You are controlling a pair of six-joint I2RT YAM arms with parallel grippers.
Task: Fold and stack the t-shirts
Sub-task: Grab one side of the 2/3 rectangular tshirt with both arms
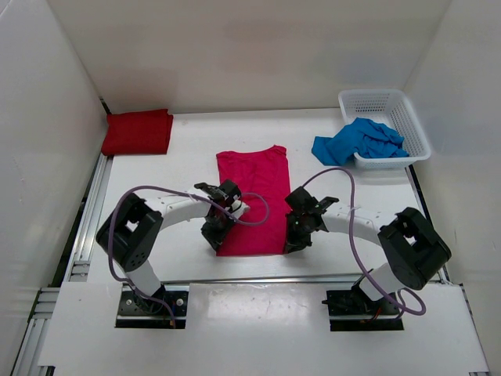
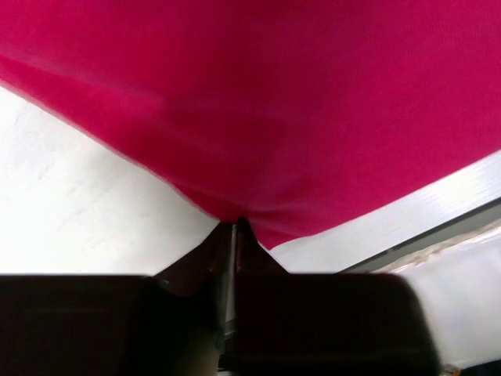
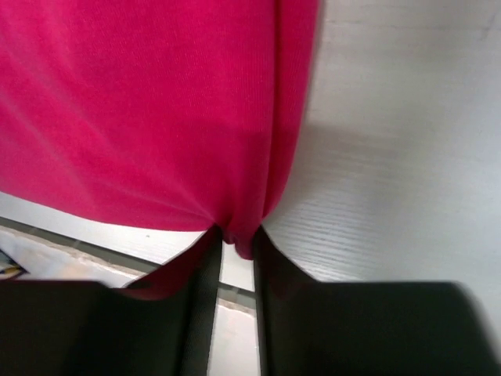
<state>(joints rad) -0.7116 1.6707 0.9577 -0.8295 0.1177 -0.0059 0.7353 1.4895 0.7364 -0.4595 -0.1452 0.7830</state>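
The left gripper (image 2: 233,229) is nipped nearly shut on the near left corner of the pink shirt (image 1: 252,196); in the left wrist view the hem bunches into a small peak right at the fingertips. The right gripper (image 3: 235,235) is pinched the same way on the near right corner, with a fold of cloth drawn down into the narrow gap between its fingers. Taking both corners of one hem at once looks meant to keep that edge straight, so it can be lifted and carried toward the collar for a fold across the middle.

Both arms reach inward from their bases at the table's (image 1: 156,180) near edge, elbows out to the sides, wrists tipped down, so the grippers sit low at the cloth on either side of it.

The pink shirt lies flat mid-table as a long strip, collar toward the far edge. The red shirt (image 1: 138,131) sits folded at the far left corner, likely the base of the stack. The blue shirt (image 1: 358,141) is crumpled, spilling over the rim of the basket (image 1: 411,117) at the far right.
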